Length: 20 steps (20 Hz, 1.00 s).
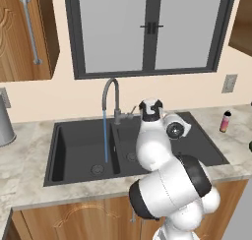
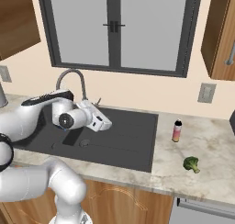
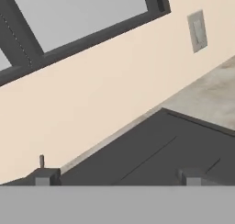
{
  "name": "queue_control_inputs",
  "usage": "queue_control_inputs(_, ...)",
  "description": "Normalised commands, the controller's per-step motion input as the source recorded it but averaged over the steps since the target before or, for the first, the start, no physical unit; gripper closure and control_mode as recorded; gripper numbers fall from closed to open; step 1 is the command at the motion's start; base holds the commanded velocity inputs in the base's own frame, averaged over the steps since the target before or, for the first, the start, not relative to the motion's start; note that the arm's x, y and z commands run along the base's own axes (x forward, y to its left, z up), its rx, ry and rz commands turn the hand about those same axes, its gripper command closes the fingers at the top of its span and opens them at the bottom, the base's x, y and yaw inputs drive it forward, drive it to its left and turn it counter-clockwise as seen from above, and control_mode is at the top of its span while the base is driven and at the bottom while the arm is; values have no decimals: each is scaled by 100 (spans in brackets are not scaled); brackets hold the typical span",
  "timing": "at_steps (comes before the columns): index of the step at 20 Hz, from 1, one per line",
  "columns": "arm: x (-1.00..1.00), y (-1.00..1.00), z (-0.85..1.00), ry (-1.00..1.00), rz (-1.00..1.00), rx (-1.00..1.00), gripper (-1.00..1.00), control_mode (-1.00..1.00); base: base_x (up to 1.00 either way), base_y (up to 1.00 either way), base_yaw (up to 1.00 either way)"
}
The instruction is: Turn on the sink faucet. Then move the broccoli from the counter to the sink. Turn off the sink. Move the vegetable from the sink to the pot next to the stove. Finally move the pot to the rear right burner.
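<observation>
Clearly a home kitchen, rendered rather than real. Dark double-basin sink (image 1: 78, 150) sunk into a marbled stone surface (image 2: 206, 149), gooseneck faucet (image 1: 110, 99) with water running into the big basin. Wooden cabinets below (image 1: 74, 219) and above (image 1: 24, 32), long bar handle on the upper one. Big dark-framed window (image 1: 147, 30) over the sink, beige wall, wall outlet (image 2: 206, 92). Broccoli floret (image 2: 191, 164) and a small pink bottle (image 2: 176, 131) sitting out on the stone, very lived-in vibe.
</observation>
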Motion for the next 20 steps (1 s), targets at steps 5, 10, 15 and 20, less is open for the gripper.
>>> queue_control_inputs(5, -48, -35, 95, 12, -7, 0, -100, -100, 0, 0, 0)
queue_control_inputs(10, -29, -29, 100, 17, -4, 0, -100, -100, 0, 0, 0)
queue_control_inputs(15, -21, -11, 100, 17, -1, 0, -100, -100, 0, 0, 0)
queue_control_inputs(20, -14, 0, 100, 20, -1, 2, -100, -100, 0, 0, 0)
